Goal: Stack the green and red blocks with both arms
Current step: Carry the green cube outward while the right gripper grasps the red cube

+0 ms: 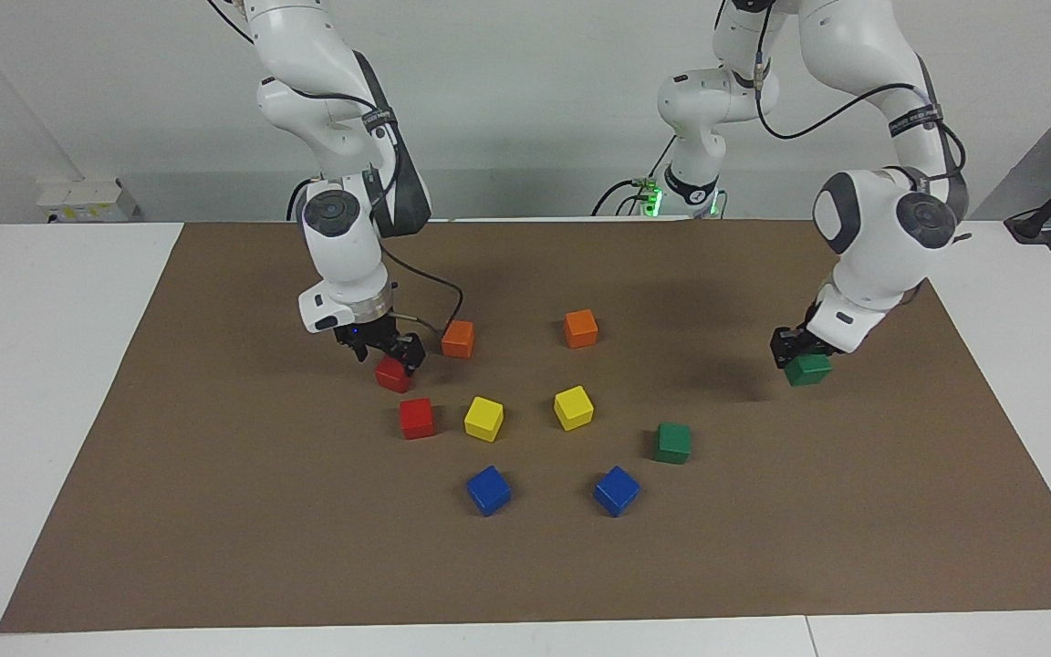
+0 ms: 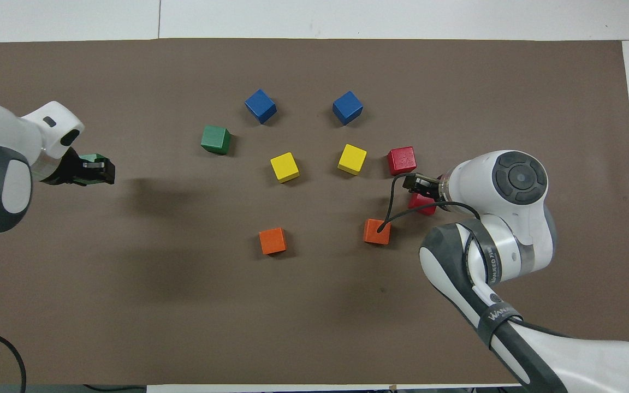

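Green block (image 1: 671, 442) beside blue cube (image 1: 616, 490)

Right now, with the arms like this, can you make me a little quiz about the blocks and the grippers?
1. True or false: the left gripper holds a green block up above the mat.
2. How many blue blocks lie on the mat?
3. Which block is the right gripper at? A red, B yellow, C orange.
Key: 1 true; 2 two; 3 A, the red block.
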Controlling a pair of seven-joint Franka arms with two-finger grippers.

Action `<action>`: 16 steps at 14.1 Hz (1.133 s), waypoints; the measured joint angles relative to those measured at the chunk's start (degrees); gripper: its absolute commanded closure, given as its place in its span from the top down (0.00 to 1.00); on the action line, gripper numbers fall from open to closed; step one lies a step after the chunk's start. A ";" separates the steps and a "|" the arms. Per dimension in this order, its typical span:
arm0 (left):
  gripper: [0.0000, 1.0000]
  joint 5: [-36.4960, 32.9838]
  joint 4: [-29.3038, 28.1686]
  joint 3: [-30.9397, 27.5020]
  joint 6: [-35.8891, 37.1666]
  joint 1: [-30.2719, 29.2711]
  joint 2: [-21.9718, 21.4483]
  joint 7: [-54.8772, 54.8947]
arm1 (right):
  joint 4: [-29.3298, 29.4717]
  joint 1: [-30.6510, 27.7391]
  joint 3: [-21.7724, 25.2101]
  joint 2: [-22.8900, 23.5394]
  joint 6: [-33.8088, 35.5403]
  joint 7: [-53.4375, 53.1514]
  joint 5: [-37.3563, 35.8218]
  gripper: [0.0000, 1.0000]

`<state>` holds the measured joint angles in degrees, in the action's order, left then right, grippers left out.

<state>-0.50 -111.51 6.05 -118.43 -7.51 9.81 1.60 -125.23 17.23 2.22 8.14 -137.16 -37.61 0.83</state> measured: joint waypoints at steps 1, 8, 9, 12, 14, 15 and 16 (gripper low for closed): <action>0.00 0.04 -0.37 -0.02 -0.01 -2.13 -0.03 2.32 | -0.07 0.02 0.00 0.04 -0.10 0.00 0.00 1.00; 0.00 0.09 -9.67 -0.05 -9.45 -9.00 -0.44 12.62 | -0.64 0.25 0.00 1.51 -1.30 0.00 0.00 1.00; 0.00 0.10 -10.57 0.01 -10.68 -9.01 -0.43 12.74 | -0.65 0.27 0.00 1.69 -1.31 0.00 0.00 0.99; 0.00 0.10 -11.96 0.23 -12.73 -9.01 -0.44 12.79 | -0.68 0.29 0.00 2.11 -1.32 0.00 0.00 0.99; 0.00 0.10 -12.10 0.32 -12.95 -9.01 -0.44 12.81 | -0.68 0.30 0.00 2.37 -1.32 0.00 0.00 0.94; 0.00 0.10 -12.22 0.32 -13.08 -9.01 -0.43 12.81 | -0.68 0.30 0.00 2.39 -1.32 0.00 0.00 0.71; 0.00 0.10 -12.45 0.31 -13.44 -9.01 -0.37 12.81 | -0.68 0.30 0.00 2.39 -1.32 0.02 0.00 0.33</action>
<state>-0.40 -123.96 6.36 -131.87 -16.52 9.43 14.42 -125.91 17.53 2.22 10.52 -138.47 -37.59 0.83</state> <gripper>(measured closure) 0.445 0.070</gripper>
